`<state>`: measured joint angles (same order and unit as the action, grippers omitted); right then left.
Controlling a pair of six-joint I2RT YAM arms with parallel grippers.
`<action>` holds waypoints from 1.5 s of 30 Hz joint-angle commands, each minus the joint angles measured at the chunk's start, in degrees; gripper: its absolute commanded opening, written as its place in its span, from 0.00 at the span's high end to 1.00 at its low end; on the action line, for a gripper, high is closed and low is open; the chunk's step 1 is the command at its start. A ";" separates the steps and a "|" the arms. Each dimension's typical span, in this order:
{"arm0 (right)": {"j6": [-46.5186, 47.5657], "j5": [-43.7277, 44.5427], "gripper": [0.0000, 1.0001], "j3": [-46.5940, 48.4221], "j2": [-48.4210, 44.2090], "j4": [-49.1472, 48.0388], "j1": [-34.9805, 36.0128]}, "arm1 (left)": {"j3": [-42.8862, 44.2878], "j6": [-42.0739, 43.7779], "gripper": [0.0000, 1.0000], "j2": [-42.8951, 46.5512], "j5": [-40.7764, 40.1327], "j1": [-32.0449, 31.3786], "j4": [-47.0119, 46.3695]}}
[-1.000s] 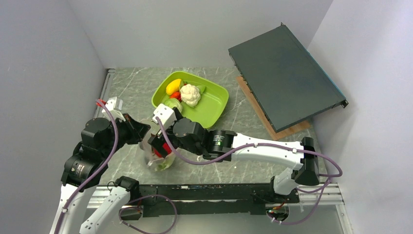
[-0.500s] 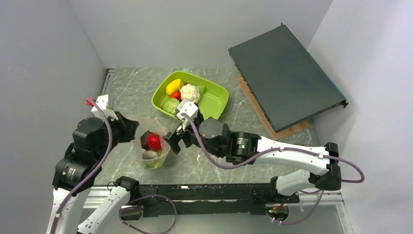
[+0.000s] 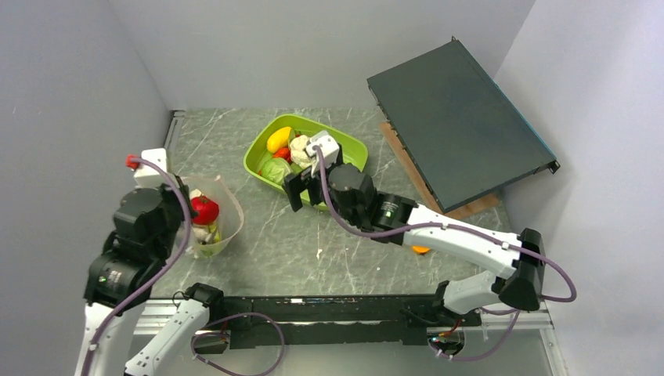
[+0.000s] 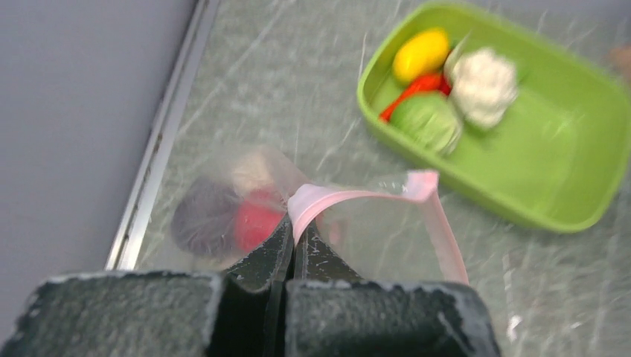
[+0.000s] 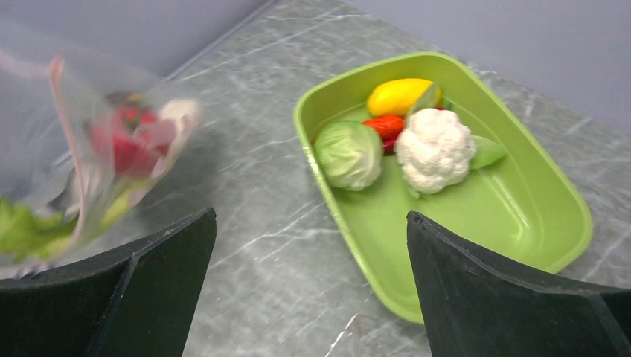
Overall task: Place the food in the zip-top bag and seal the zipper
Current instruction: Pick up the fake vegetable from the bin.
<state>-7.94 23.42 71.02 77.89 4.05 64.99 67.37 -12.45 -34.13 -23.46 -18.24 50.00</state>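
The clear zip-top bag [image 3: 215, 223] with a pink zipper rim [image 4: 357, 195] stands open at the left. It holds a red food [image 3: 205, 210], a dark purple one [image 4: 202, 217] and pale leafy pieces [image 5: 22, 230]. My left gripper [image 4: 292, 224] is shut on the bag's rim and shows in the top view [image 3: 182, 205]. My right gripper [image 5: 310, 216] is open and empty, above the near left edge of the lime-green tray [image 3: 348, 168]. In the tray lie a yellow food [image 5: 400, 95], a red one [image 5: 387, 125], a green cabbage [image 5: 348, 154] and a white cauliflower [image 5: 434, 149].
A dark flat box [image 3: 458, 121] leans on a wooden board [image 3: 462, 210] at the back right. An orange thing [image 3: 420, 250] lies under my right arm. A metal rail [image 3: 168, 141] runs along the left wall.
My right gripper has come out of the bag, left a red food in it, and moved back right to the tray. My left gripper has drawn the bag to the left.
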 commanded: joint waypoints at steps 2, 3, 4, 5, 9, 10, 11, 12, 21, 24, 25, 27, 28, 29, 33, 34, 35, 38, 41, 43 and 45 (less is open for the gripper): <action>-1.43 0.90 0.01 3.89 9.05 -5.49 -5.94 | -15.60 1.40 1.00 4.98 0.78 0.00 -8.81; -1.68 2.11 0.02 6.35 11.75 -4.48 -7.11 | -17.58 1.73 1.00 5.06 1.28 -0.04 -9.50; -1.85 3.18 0.04 9.23 14.64 -2.12 -8.10 | -18.91 2.08 1.00 5.02 1.73 -0.04 -9.64; -1.85 4.23 0.05 11.69 17.22 -0.63 -8.87 | -19.83 2.13 1.00 4.80 1.85 -0.04 -9.37; -0.87 6.78 0.07 16.89 25.29 -1.78 -10.79 | -21.73 2.08 1.00 5.21 2.56 -0.04 -9.29; -0.98 5.96 0.07 17.61 26.81 -2.69 -11.32 | -22.10 1.99 1.00 5.82 2.95 -0.03 -9.67; -1.16 5.26 0.07 19.12 28.23 -3.30 -11.88 | -22.42 1.92 1.00 6.51 3.30 -0.04 -9.93; -1.21 4.93 0.07 20.65 30.08 -3.61 -12.55 | -22.92 1.95 1.00 7.33 3.78 -0.04 -10.29; 0.77 -0.82 0.06 42.71 49.22 1.61 -14.77 | -24.27 2.78 1.00 11.89 2.90 0.01 -11.75; -0.31 -9.55 0.02 48.16 53.63 3.99 -14.80 | -24.14 2.84 1.00 11.74 1.88 -0.04 -11.81; -1.24 -11.48 0.01 48.72 54.65 3.71 -14.87 | -24.07 2.72 1.00 11.72 1.48 -0.04 -11.74; -2.29 -14.97 0.01 50.02 56.51 3.45 -14.87 | -23.98 2.68 1.00 11.56 0.61 -0.03 -11.53; -2.52 -16.38 0.01 50.89 57.55 3.95 -14.89 | -24.02 2.66 1.00 11.59 0.07 -0.04 -11.51; -2.67 -17.33 0.01 51.56 58.23 4.53 -14.89 | -24.04 2.64 1.00 11.62 -0.39 -0.04 -11.46; -1.47 -17.05 0.02 51.89 60.16 7.18 -14.94 | -23.98 2.44 1.00 11.26 -2.12 -0.04 -11.22; -0.79 -14.55 0.02 51.97 60.34 8.73 -14.91 | -23.96 2.26 1.00 11.02 -2.52 -0.04 -10.96; 0.02 -12.59 0.02 51.75 60.39 10.35 -14.92 | -23.88 2.13 1.00 10.81 -2.82 -0.04 -10.83; 1.21 -9.40 0.01 50.47 60.39 13.74 -15.30 | -23.77 1.98 1.00 10.22 -3.57 -0.04 -10.53; 0.02 -5.85 0.02 50.32 60.39 19.21 -16.41 | -23.80 2.01 1.00 10.01 -3.40 -0.04 -10.58; -0.32 -0.75 0.04 48.16 58.62 21.85 -16.96 | -23.78 2.18 1.00 9.86 -3.03 -0.02 -10.70; -0.17 2.96 0.05 42.33 55.25 22.18 -17.68 | -23.87 2.39 1.00 9.64 -2.77 0.00 -10.87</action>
<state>-8.38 15.94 119.61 138.39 19.00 49.25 43.29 -10.20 -23.88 -25.28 -18.26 41.34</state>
